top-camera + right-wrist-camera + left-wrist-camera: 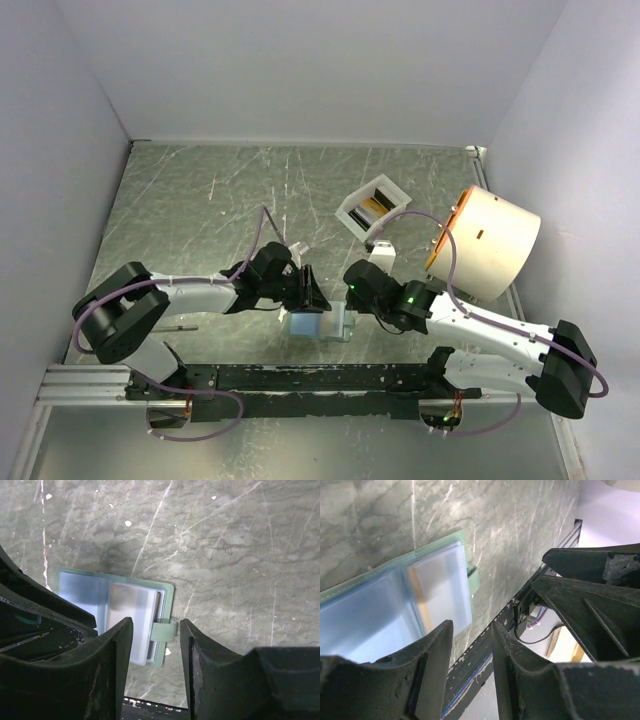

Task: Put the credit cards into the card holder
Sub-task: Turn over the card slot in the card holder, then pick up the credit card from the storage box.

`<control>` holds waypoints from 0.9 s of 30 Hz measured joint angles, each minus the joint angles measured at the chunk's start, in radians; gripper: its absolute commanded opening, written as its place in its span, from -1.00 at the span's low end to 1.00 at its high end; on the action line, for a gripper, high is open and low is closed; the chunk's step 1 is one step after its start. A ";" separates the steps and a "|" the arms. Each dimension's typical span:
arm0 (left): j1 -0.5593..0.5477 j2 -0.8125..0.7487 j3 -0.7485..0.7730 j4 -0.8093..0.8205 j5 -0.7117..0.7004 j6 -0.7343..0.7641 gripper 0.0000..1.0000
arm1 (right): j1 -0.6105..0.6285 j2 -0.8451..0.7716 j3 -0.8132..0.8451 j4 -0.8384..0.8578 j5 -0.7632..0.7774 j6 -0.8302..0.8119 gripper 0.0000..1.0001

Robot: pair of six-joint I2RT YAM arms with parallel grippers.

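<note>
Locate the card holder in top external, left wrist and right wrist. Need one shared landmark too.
Top external: the card holder lies open, low centre, just beyond the black rail.
Left wrist: card holder fills the left half, open, pale blue inside facing up.
Right wrist: card holder sits centre-left, open.
Landmark: its green strap tab on the holder's right edge in both wrist views; too small to tell from above.
</note>
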 measured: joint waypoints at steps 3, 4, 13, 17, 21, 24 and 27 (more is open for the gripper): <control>-0.002 -0.032 0.000 -0.050 -0.033 0.015 -0.09 | 0.000 0.001 0.002 0.012 -0.009 -0.011 -0.14; -0.002 -0.046 0.000 -0.066 -0.046 0.021 -0.09 | 0.000 0.003 0.002 0.018 -0.013 -0.015 -0.14; -0.003 -0.240 0.018 -0.299 -0.214 0.111 0.38 | 0.000 0.122 0.142 0.042 -0.005 -0.145 -0.11; -0.003 -0.328 0.062 -0.414 -0.294 0.169 0.95 | -0.015 0.198 0.241 0.072 0.016 -0.251 -0.10; -0.003 -0.414 0.113 -0.515 -0.364 0.228 0.99 | -0.074 0.310 0.376 0.067 0.048 -0.353 -0.09; -0.003 -0.442 0.151 -0.590 -0.397 0.276 0.99 | -0.139 0.387 0.474 0.064 0.073 -0.443 -0.10; -0.003 -0.455 0.185 -0.671 -0.418 0.326 1.00 | -0.227 0.468 0.572 0.060 0.105 -0.528 -0.10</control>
